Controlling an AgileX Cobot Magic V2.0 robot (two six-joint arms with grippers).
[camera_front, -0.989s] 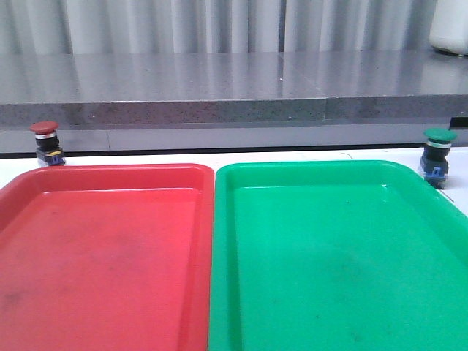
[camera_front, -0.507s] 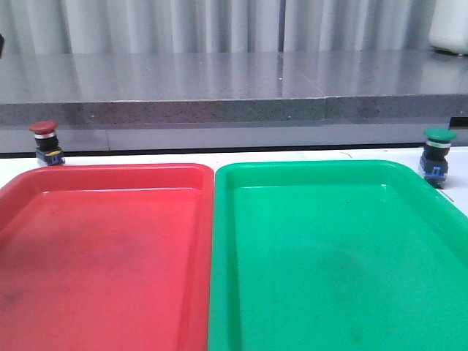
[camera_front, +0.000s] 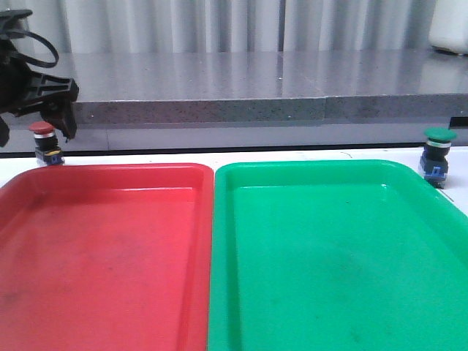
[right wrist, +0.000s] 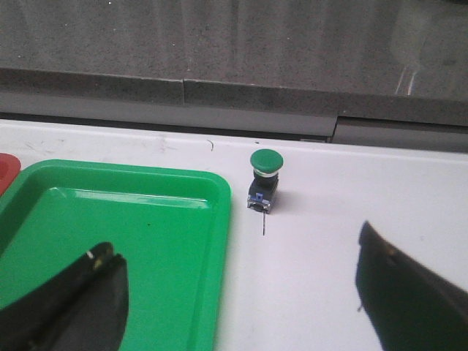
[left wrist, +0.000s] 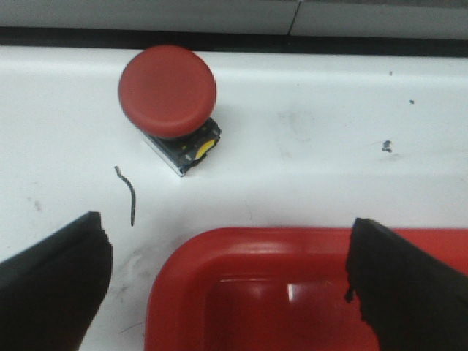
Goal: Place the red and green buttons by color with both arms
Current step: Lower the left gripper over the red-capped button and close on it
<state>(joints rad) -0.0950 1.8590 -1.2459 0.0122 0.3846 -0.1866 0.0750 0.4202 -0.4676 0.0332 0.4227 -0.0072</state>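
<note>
The red button [camera_front: 44, 143] stands on the white table behind the red tray's [camera_front: 110, 172] far left corner. My left gripper [camera_front: 36, 136] is open and hangs just above and in front of it. In the left wrist view the red button [left wrist: 168, 91] lies beyond the open, empty gripper [left wrist: 228, 241], whose fingers straddle the tray corner [left wrist: 183, 278]. The green button [camera_front: 437, 153] stands to the right of the green tray's [camera_front: 307, 167] far right corner. The right gripper [right wrist: 238, 252] is open and empty, well short of the green button [right wrist: 265, 172], partly over the tray rim [right wrist: 219, 219]. It does not show in the front view.
A grey stone ledge [camera_front: 234, 88] runs along the back of the table, close behind both buttons. A white object [camera_front: 450, 25] sits on it at the far right. A small dark wire scrap [left wrist: 130, 194] lies near the red button.
My left gripper has come into the front view at the upper left, over the red button. Both buttons and both trays have not moved.
</note>
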